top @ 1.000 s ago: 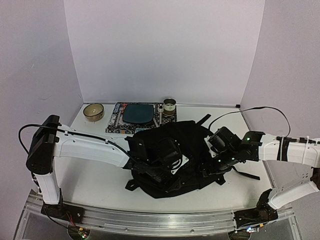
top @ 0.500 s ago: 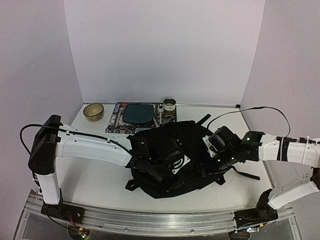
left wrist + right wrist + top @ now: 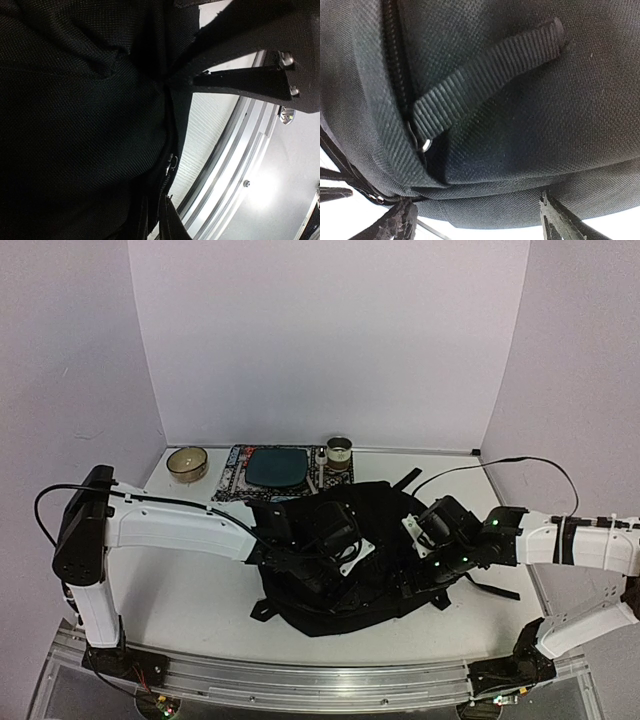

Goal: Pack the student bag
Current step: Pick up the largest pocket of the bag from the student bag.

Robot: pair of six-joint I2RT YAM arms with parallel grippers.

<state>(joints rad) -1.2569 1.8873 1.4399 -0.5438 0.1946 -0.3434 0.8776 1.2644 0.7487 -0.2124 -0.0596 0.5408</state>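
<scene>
Two arms meet over the student bag (image 3: pixel 330 612), which lies slumped in the middle of the worktop. From its right side, the right gripper (image 3: pixel 480 220) sits close by a webbing zip pull (image 3: pixel 485 75), fingers spread wide with nothing pinched. The left gripper (image 3: pixel 332 558) is down in the black fabric; I cannot tell whether its fingers are closed or holding anything.

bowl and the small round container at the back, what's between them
The patterned mat with a dark teal pad on it, shown in the top view.
</scene>
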